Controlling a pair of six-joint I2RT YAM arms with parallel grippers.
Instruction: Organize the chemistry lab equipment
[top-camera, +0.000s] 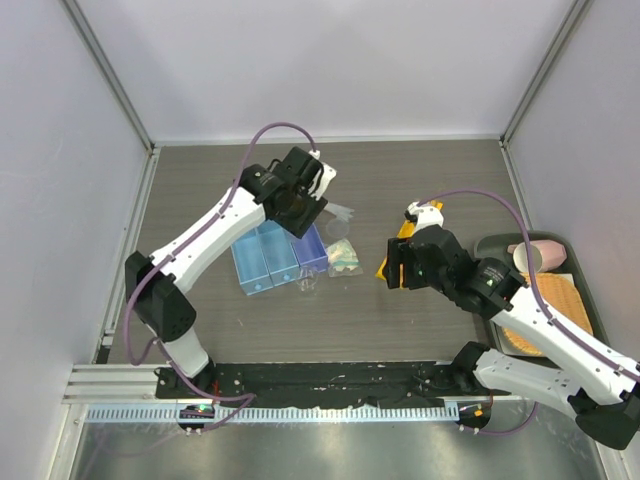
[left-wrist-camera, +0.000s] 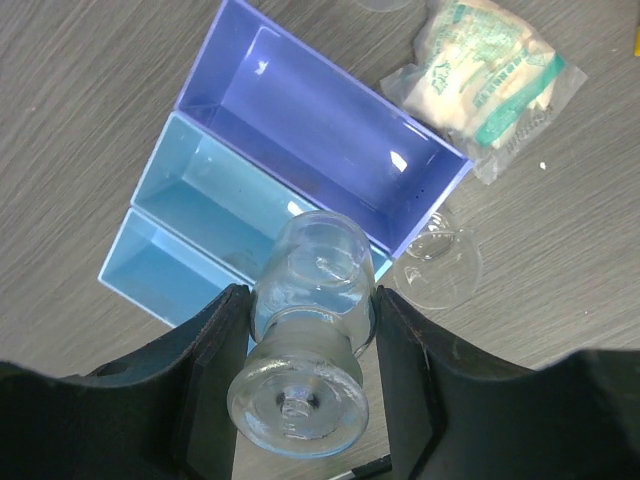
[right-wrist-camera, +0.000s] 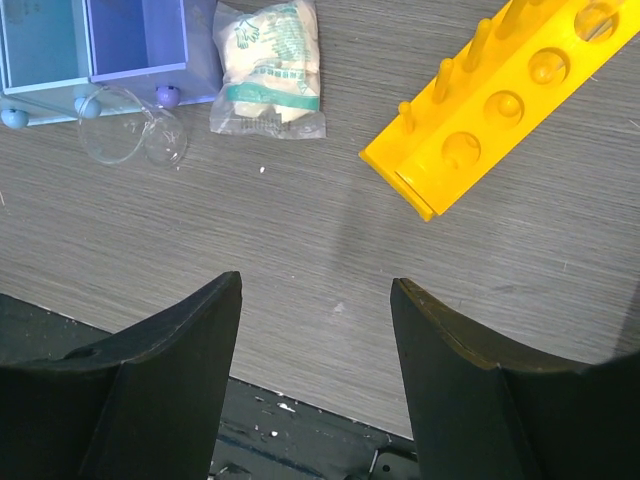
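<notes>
While the left fingers are clamped on a small clear flask, it hangs over the blue trays beside a purple tray. A clear beaker lies at that tray's end, with a packet just beyond. The right fingers stand apart above the surface, near the yellow rack.

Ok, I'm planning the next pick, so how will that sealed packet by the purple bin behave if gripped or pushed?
Probably floppy: the packet is a thin clear pouch with lumpy, soft-looking contents, so it should sag when pinched. Its glossy film may be slippery. Lying flat, it should slide rather than roll.
</notes>
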